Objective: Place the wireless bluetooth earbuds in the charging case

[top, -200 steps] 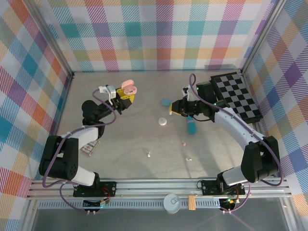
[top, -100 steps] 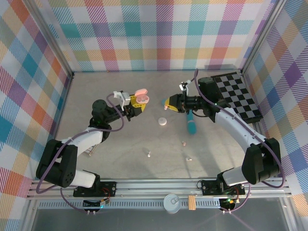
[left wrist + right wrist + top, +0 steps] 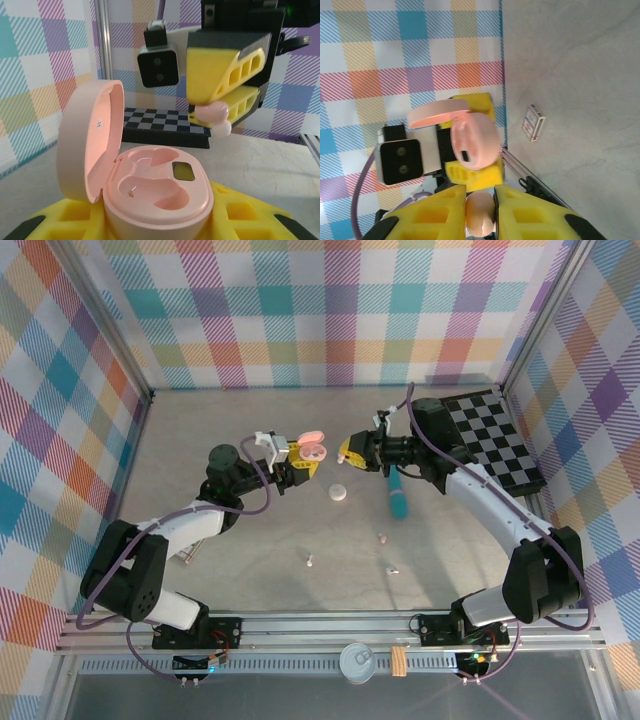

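A pale pink charging case [image 3: 157, 190] stands with its lid [image 3: 90, 140] swung open and both wells bare, and my left gripper [image 3: 157, 222] is shut on its base. Seen from above, that case [image 3: 313, 446] hangs over the table's middle in the left gripper [image 3: 300, 462]. My right gripper [image 3: 350, 452] faces it a short gap away, shut on a pale pink earbud [image 3: 480, 212]. In the left wrist view this earbud [image 3: 215, 115] sits just above and beyond the case's rim, not touching it. Three more earbuds [image 3: 381, 537] [image 3: 310, 561] [image 3: 392, 568] lie on the table near the front.
A long teal stick [image 3: 398, 498] lies under the right arm. A white round case [image 3: 339, 493] rests below the two grippers. A checkered board [image 3: 495, 440] fills the back right corner. A small box [image 3: 533, 122] lies at the left, by the left arm.
The left arm has carried the open pink case rightward to the middle. The right gripper has risen and shifted left with its earbud, so the two now face each other closely.
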Available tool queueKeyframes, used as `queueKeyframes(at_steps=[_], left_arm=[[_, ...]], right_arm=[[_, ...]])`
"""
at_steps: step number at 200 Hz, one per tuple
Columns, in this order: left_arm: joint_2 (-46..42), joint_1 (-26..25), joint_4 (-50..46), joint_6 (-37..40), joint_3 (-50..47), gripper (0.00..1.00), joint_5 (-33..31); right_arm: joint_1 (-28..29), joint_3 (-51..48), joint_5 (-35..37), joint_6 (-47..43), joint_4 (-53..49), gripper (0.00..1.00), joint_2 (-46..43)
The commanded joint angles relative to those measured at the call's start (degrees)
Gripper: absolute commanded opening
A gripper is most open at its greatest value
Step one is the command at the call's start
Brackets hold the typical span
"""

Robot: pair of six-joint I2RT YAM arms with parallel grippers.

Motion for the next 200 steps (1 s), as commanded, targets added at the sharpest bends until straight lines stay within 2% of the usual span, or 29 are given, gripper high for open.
queueKeyframes(at_steps=[1,70,115,159,200], left_arm=[[1.1,-1.0,2.3,0.8,2.1,0.29,0.3],[2.0,-2.9,3.2,1.9,2.7,0.29,-0.8],[2.1,-4.0,-0.6,4.7,3.3,0.29,-1.3],[2.0,-4.7,-0.7,4.8,3.7,0.29,-2.3],[1.9,-5.0,-1.2,5.0,3.9,0.29,-2.4]], right_arm=[[1.2,0.6,-1.9,4.5,5.5,0.20,0.9],[4.8,5.2,2.9,-0.4,0.5,0.19,2.6],[5.7,6.7,4.8,-1.8,-0.7,0.18,3.6],[6.9,9.9,8.7,-6.8,-7.5,0.18,4.5],[7.3,10.4,10.7,-8.3,-9.1,0.18,5.0]])
